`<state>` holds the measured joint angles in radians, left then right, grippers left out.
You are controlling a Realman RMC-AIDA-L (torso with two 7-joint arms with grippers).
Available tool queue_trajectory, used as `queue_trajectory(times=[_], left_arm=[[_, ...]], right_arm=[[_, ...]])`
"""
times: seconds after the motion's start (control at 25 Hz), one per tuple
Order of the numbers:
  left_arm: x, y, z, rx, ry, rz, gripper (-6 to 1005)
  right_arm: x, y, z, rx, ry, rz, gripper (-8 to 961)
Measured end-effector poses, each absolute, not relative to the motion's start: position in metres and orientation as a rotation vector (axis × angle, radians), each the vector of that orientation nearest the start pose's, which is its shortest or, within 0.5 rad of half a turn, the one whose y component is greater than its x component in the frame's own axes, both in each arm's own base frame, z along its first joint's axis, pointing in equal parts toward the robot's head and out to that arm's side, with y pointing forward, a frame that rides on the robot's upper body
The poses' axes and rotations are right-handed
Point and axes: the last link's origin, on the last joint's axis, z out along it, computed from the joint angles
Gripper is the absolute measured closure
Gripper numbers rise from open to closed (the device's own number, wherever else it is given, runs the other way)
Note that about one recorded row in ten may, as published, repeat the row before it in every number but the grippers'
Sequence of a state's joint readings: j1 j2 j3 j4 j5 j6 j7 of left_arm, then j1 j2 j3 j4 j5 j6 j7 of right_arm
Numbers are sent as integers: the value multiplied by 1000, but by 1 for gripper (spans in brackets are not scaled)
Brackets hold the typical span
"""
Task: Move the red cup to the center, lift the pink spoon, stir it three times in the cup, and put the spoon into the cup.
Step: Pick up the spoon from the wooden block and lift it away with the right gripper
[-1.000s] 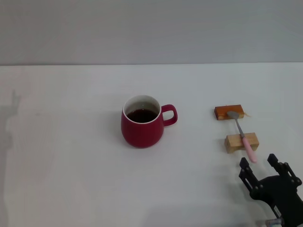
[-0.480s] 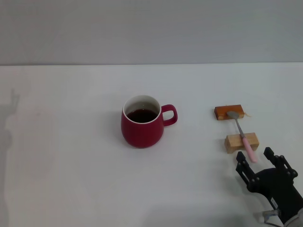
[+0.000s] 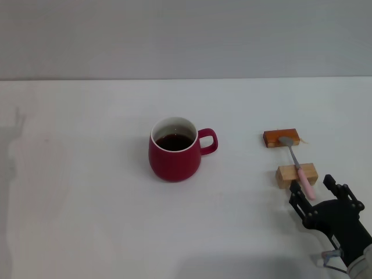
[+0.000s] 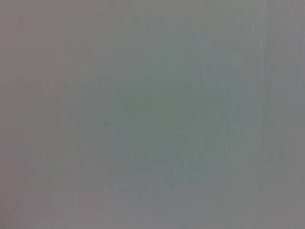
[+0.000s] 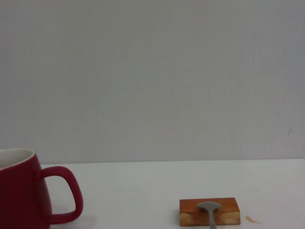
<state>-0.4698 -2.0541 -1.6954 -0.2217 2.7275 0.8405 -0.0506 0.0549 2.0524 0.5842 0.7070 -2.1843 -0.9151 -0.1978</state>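
The red cup (image 3: 175,150) stands near the middle of the white table (image 3: 87,174) with dark liquid in it, its handle pointing right. It also shows in the right wrist view (image 5: 28,195). The pink spoon (image 3: 297,165) lies across two wooden blocks to the right of the cup, grey bowl on the far block, pink handle toward me. Its bowl shows in the right wrist view (image 5: 208,208). My right gripper (image 3: 314,187) is open, its fingers on either side of the end of the pink handle, just in front of the near block. My left gripper is out of view.
A darker orange-brown wooden block (image 3: 281,138) holds the spoon's bowl; it also shows in the right wrist view (image 5: 191,211). A paler wooden block (image 3: 288,175) holds the stem. The left wrist view shows only a plain grey surface. A grey wall stands behind the table.
My right gripper has moved forward and up in the head view, from short of the spoon to around the end of its pink handle. The cup and spoon have not moved.
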Motion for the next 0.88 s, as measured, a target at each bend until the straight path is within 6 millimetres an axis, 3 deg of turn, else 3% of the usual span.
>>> queue_trajectory(times=[0.88], left_arm=[[-377, 367, 52, -1261, -726, -489, 161]], right_arm=[[308, 235, -101, -1802, 759, 556, 237]])
